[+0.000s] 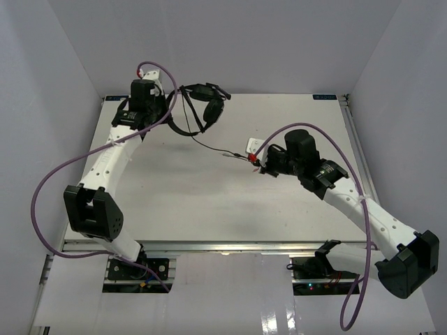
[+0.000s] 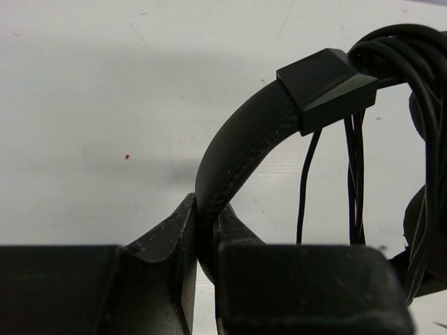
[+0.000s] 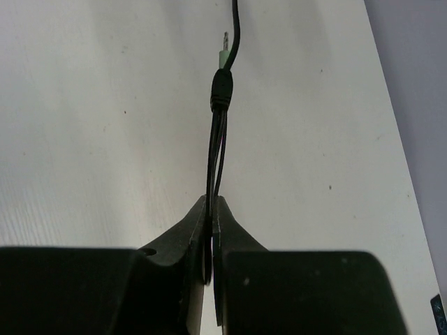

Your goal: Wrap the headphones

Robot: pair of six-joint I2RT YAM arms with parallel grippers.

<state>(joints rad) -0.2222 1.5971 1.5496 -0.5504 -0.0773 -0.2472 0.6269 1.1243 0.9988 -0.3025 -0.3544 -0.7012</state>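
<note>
The black headphones (image 1: 199, 108) are at the back left of the table, cord wound in several loops around the headband (image 2: 244, 139). My left gripper (image 2: 202, 223) is shut on the headband; in the top view it (image 1: 166, 105) sits just left of the earcups. A thin black cord (image 1: 213, 146) runs from the headphones to my right gripper (image 1: 257, 162), which is shut on the cord's thin end strands (image 3: 213, 174) near mid-table. A plug tip (image 3: 224, 47) shows beyond a small black junction (image 3: 221, 89).
The white table (image 1: 209, 202) has a metal rail along its right edge (image 1: 356, 139). Purple arm cables (image 1: 63, 174) loop at the left and at the right (image 1: 353, 293). Grey walls close in on three sides.
</note>
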